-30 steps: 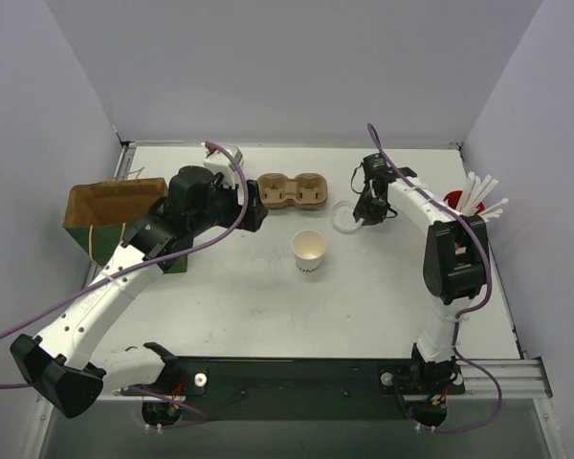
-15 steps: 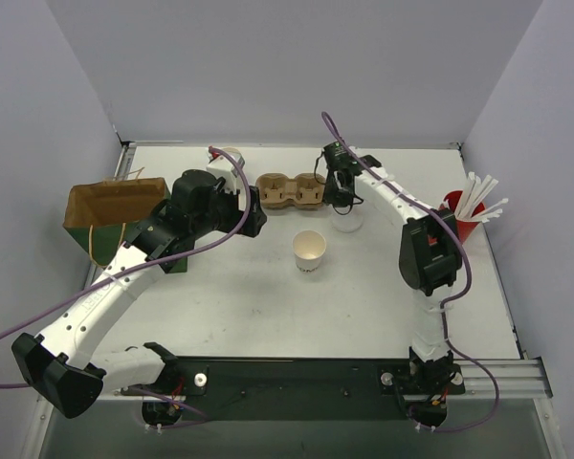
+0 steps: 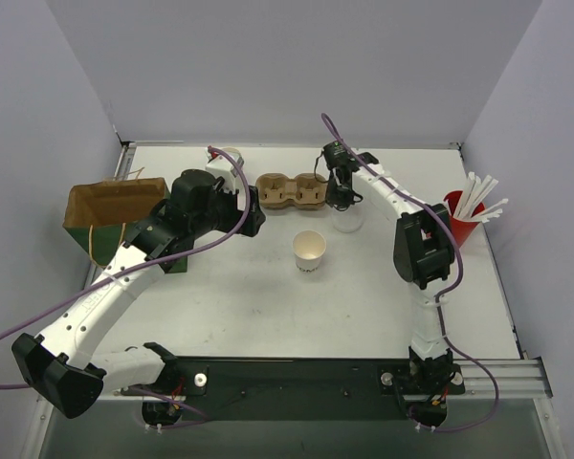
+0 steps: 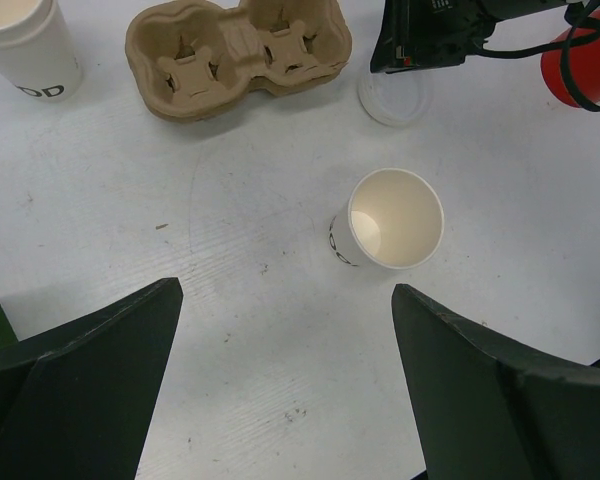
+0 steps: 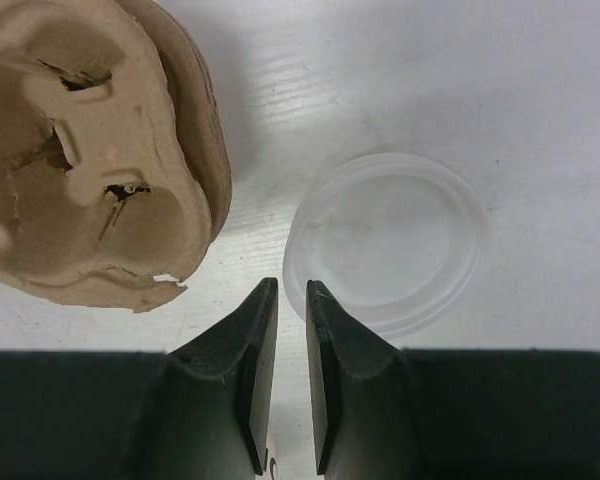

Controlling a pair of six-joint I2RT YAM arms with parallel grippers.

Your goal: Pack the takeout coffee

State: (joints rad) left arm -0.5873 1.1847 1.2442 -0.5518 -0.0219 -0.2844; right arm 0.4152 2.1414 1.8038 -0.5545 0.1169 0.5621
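An open white paper cup (image 3: 309,251) (image 4: 393,220), tan inside, stands upright mid-table. A second such cup (image 3: 226,159) (image 4: 25,45) stands at the back left. A round whitish lid (image 3: 347,222) (image 5: 390,240) (image 4: 392,100) lies flat beside the brown cup carrier (image 3: 292,191) (image 5: 90,150). My right gripper (image 3: 341,203) (image 5: 292,287) points down at the lid's left edge, jaws drawn to a narrow slit with the rim below their tips. My left gripper (image 3: 256,215) (image 4: 285,290) hovers wide open left of the middle cup, holding nothing.
A red cup of white straws (image 3: 464,215) (image 4: 585,65) stands at the right edge. An open brown paper bag (image 3: 110,206) sits at the left edge, under the left arm. Walls close in the table at the back and both sides.
The right gripper swung left from the lid's right side to its left rim, beside the carrier, and its jaws narrowed slightly. The left arm stayed put.
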